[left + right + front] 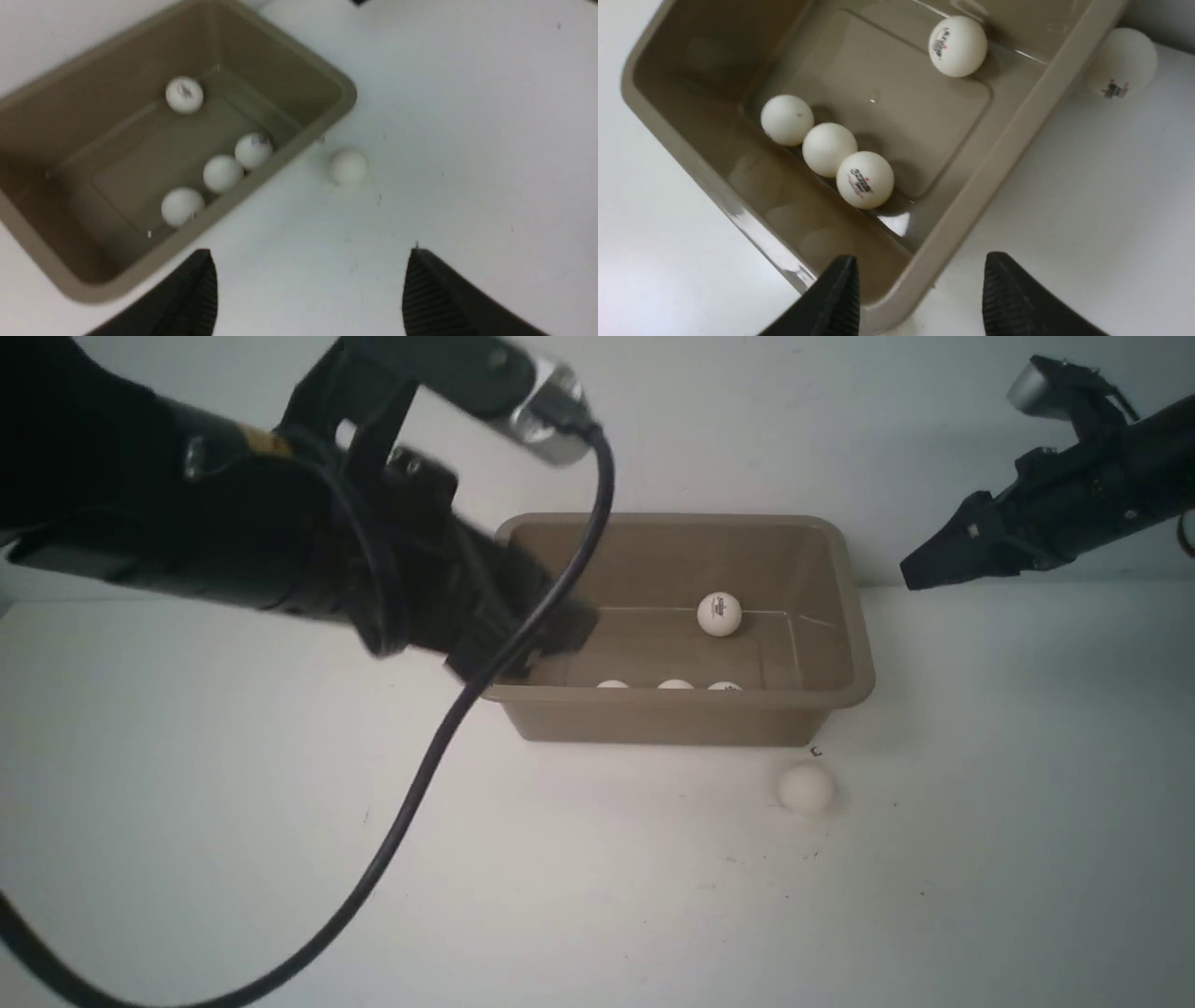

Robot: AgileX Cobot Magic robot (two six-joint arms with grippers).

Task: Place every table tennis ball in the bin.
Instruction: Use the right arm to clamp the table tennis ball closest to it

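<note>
Four table tennis balls (826,149) in the bin (672,717); two stray balls (805,787) on the worktop (187,803) beside it. My left tool (310,254) and right tool (920,259) spread, empty; a glancing touch could roll either away.

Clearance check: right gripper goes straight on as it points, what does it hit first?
Likely the bin: its corner rim sits dead ahead of the right gripper in the wrist view. Depth is unclear.

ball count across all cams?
6. In the bin: three balls along its near wall, one ball at its far wall. On the table: a front ball off the near-right corner, a side ball by the right wall, right wrist view only.
</note>
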